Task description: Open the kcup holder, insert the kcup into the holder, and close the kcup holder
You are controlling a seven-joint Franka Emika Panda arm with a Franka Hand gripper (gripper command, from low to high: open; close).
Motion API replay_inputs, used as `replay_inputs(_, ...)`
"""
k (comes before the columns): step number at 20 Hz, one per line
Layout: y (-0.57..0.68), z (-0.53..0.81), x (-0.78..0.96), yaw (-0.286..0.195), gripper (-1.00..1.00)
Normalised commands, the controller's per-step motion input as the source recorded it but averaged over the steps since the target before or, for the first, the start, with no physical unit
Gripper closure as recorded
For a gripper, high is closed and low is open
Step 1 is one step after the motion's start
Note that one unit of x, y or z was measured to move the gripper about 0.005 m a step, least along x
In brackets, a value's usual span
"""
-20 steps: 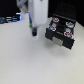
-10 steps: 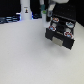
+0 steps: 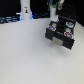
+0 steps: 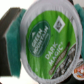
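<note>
With the kcup holder (image 3: 61,31) already pulled open near the table's (image 3: 25,60) far edge, the gripper (image 3: 59,5), fingers clamped on the kcup (image 4: 47,42), hovers above it mid-insertion, so next it should lower the pod into a free slot.

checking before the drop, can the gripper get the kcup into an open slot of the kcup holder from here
Probably yes. The kcup holder drawer is pulled open with round slots showing, and the gripper holds the kcup just above it; nothing visible blocks the way.
</note>
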Motion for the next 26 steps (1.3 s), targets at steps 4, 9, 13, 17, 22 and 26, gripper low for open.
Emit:
replay_inputs(4,0.60,0.10,-0.03,0.038,1.00)
replay_inputs(9,0.57,-0.01,-0.09,0.045,1.00)
replay_inputs(13,0.49,-0.07,-0.14,0.064,1.00)
replay_inputs(17,0.32,-0.20,-0.23,0.084,1.00)
replay_inputs(22,0.21,-0.23,-0.15,0.074,1.00)
replay_inputs(26,0.03,-0.26,-0.06,0.047,1.00)
